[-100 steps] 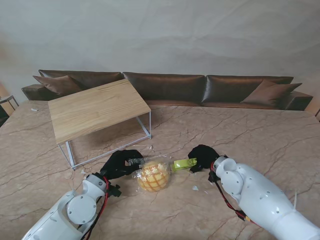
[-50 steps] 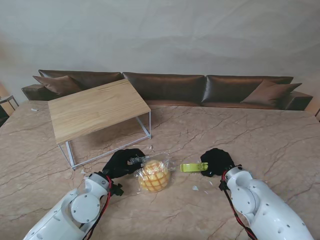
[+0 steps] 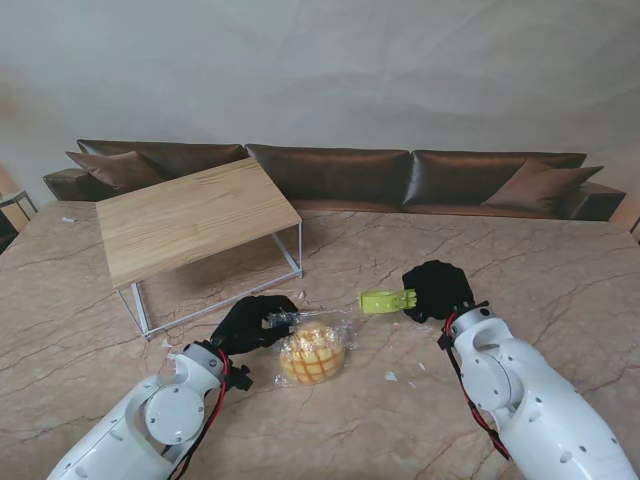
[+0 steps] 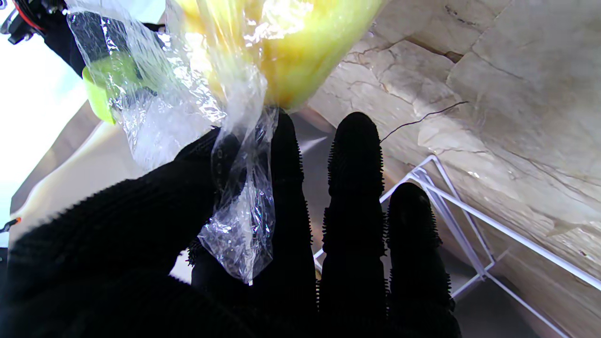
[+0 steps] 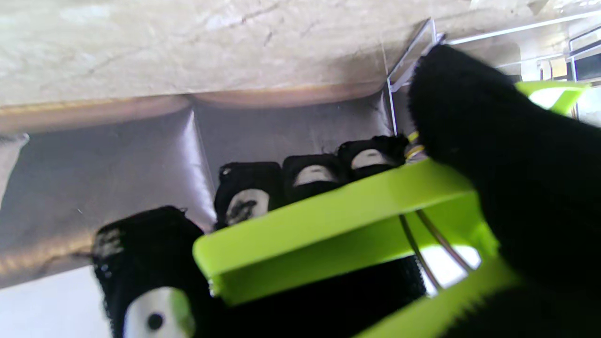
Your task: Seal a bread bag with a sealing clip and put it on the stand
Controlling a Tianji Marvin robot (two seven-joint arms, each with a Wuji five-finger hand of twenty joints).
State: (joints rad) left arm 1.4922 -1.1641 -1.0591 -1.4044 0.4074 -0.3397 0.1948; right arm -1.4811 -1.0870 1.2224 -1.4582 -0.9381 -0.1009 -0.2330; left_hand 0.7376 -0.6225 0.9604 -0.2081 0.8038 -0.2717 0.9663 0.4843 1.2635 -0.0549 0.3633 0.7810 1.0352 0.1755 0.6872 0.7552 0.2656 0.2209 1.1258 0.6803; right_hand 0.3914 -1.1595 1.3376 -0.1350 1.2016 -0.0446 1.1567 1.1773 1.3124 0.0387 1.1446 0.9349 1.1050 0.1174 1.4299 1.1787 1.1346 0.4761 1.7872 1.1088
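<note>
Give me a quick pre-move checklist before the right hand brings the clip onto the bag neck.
1. Clip held: ok. The right hand is shut on the green sealing clip.
2. Bag neck held: ok. The left hand pinches the twisted plastic of the bread bag, as the left wrist view shows.
3. Clip jaws open: ok. The right wrist view shows a gap between its arms.
4. Clip aligned with neck: not ok. It sits to the right of the neck, apart from it.
5. Stand free: ok. The wooden stand has nothing on top.
</note>
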